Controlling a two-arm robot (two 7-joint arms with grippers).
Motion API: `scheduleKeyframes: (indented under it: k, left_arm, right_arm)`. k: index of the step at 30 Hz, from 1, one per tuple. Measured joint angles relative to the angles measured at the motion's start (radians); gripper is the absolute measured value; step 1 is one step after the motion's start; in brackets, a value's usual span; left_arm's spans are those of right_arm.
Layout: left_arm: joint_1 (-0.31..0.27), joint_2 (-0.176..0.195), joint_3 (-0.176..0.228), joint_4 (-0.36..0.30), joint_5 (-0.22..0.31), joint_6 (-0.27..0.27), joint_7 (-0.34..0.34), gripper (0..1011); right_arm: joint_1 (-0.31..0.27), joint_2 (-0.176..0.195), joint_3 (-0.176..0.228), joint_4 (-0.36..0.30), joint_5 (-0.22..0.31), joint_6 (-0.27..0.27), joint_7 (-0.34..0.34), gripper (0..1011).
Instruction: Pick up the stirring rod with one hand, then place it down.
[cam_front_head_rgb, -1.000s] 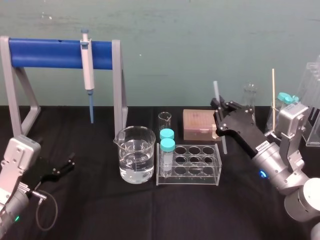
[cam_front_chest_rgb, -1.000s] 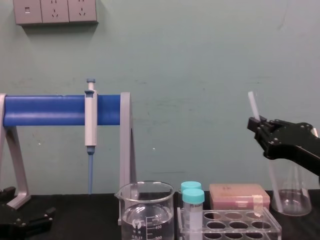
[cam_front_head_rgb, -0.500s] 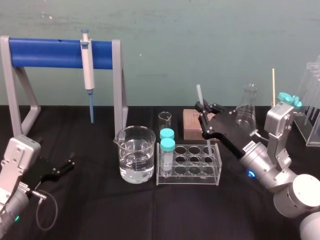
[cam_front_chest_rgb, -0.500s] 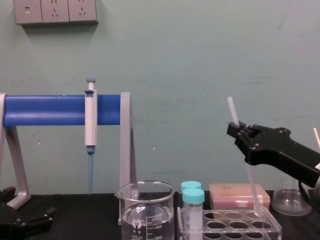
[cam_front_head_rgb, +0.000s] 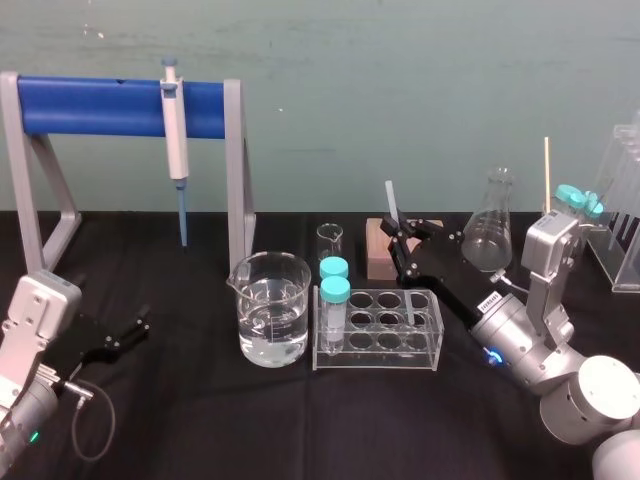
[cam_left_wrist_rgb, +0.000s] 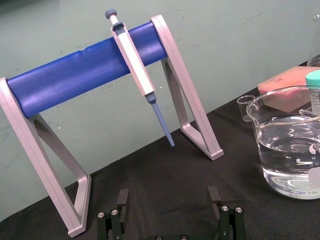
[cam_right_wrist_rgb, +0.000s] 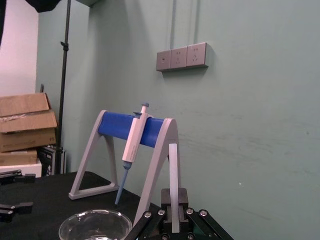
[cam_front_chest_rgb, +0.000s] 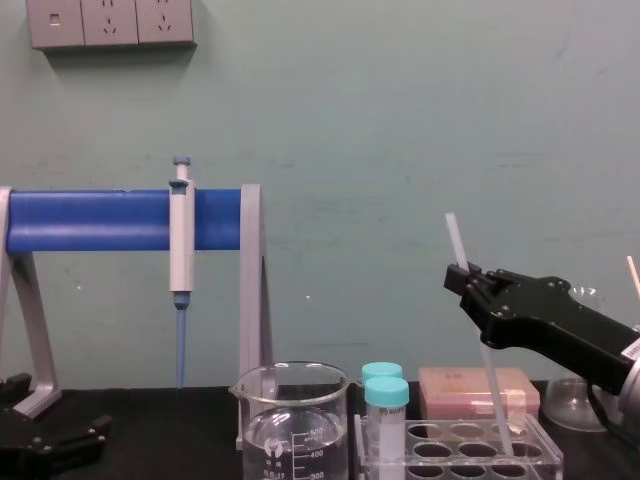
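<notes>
The right pincer is clenched on the stirring rod, gripping it a little above its middle, so a short length sticks up over the black fingers and a longer length hangs below. In the right wrist view the rod rises straight out from between the fingers. From the chest view its long axis is close to upright but leaning, top toward the robot's left, lower end toward its right. That lower end dips among the right-hand wells of the clear tube rack. I cannot tell whether it touches the bottom of a well or hangs just above it.

The rack stands between the water beaker and the right arm, with two teal-capped tubes at its left end. A conical flask is just behind the arm.

The left pincer lies released on the desk well apart, near the foot of the blue stand where the pipette hangs.

The pick-up looks done. The put-down falls to the right arm, and it turns on that near-vertical axis: I would guess the rod either settles into the well below it or must lift clear of the rack before it can be laid flat.
</notes>
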Motion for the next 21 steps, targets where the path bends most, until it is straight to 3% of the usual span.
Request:
scheduleKeyframes:
  k: [11,21]
  left_arm:
    - [0.0,0.0,0.0,0.0,0.0,0.0,0.0,1000]
    - [0.0,0.0,0.0,0.0,0.0,0.0,0.0,1000]
  right_arm:
    - [-0.008,-0.001,0.0,0.005,-0.001,0.001,-0.019,72]
    - [-0.007,-0.015,0.014,0.055,-0.003,-0.024,-0.036,72]
